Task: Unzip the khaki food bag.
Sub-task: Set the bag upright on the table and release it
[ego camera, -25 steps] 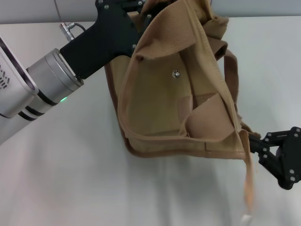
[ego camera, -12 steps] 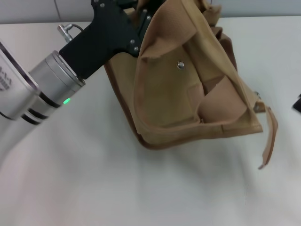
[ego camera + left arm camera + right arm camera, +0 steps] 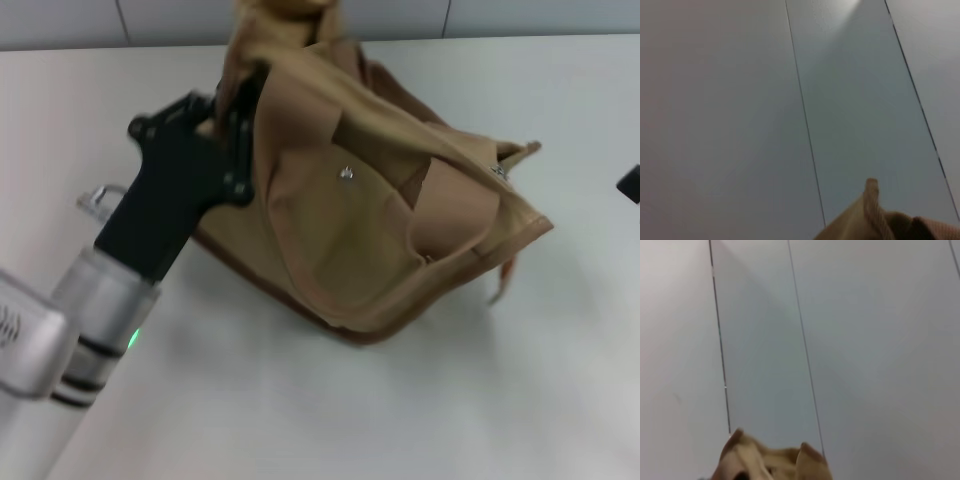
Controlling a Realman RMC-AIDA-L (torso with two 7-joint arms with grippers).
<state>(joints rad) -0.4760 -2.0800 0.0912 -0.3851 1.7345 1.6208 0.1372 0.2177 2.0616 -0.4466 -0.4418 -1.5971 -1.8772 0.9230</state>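
A: Where's the boxy tan canvas khaki food bag (image 3: 400,230)?

B: Tipped on the white table (image 3: 300,410), left gripper (image 3: 232,125) bunched in its strap; it pinches the fabric.

A: Risk?

B: It might topple; right gripper (image 3: 630,184) barely shows.

The pale desk (image 3: 330,420) is carrying the khaki food bag (image 3: 370,240), which is sitting slumped and tilted on it with its darker brown bottom edge touching the surface. Around the bag, the desk is showing as bare surface on the near side and to both sides. Beyond the bag, the desk is meeting a grey panelled wall (image 3: 400,15).
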